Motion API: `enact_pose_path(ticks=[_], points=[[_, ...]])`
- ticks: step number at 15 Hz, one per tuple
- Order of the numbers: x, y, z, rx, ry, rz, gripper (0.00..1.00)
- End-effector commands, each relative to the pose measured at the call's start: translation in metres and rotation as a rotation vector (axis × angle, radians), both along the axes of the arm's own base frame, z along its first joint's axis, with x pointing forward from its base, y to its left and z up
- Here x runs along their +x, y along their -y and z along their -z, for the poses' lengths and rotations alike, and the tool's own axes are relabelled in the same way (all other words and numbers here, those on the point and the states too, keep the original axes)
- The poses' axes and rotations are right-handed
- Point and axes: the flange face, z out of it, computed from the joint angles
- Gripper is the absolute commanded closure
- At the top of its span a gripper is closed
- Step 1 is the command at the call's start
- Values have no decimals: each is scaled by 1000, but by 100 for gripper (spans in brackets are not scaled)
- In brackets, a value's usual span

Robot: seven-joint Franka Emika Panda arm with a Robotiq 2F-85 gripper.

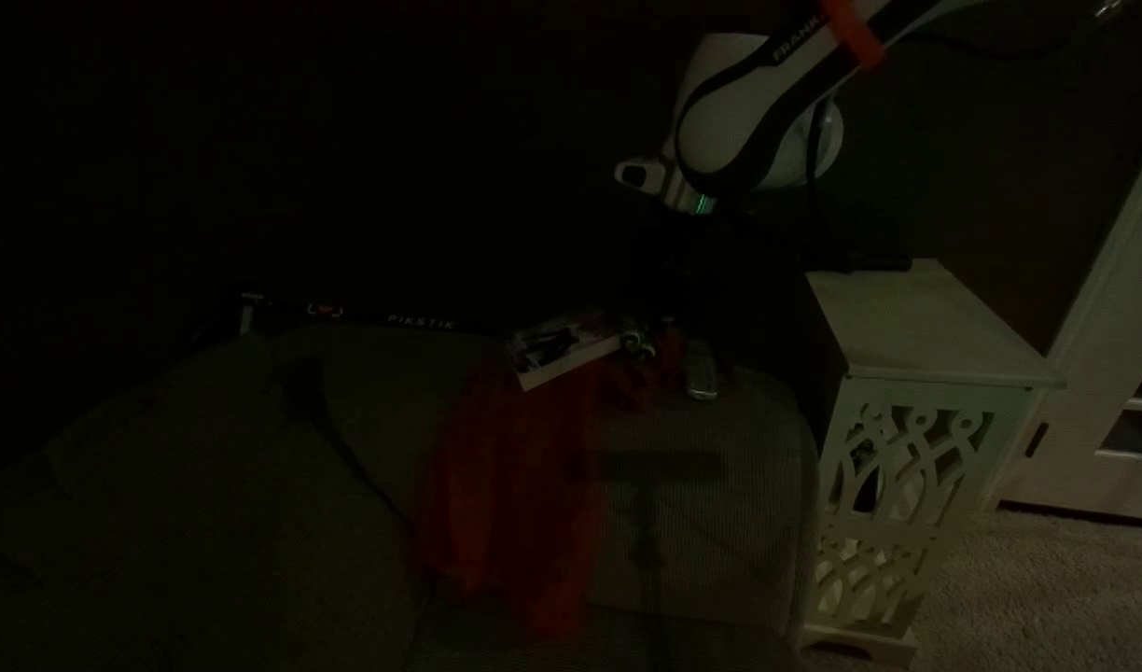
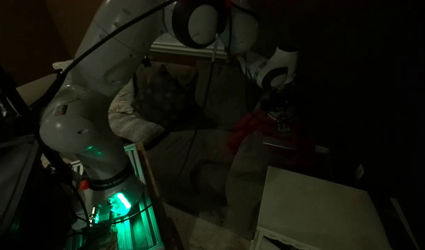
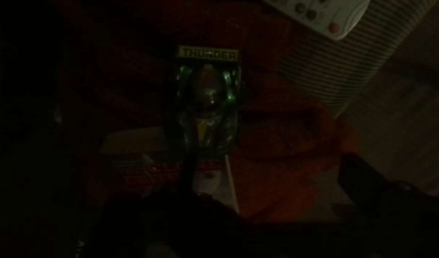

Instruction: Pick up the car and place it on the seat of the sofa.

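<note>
I observe a white, rounded arm, black-trimmed. In an exterior view I read FRANK lettering at 1 o'clock, beside an orange-red band. In an exterior view: black cable, 10 o'clock; green base lamp, 8 o'clock.

White arm arched, wrist bent, gripper downward, fingers apart

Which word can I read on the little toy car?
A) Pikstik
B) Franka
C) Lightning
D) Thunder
D: in the wrist view, dark capitals on a pale strip at one end of the toy car spell THUNDER.
</note>
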Motion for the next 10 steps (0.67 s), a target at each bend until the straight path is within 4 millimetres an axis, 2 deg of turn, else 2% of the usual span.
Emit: enact_pose_path(ticks=[1,5,10], points=[[13,-6,8,-15,3,-105,0],[34,6,-6,-69,25,-96,0],[50,24,-5,-137,-116,-51,0]])
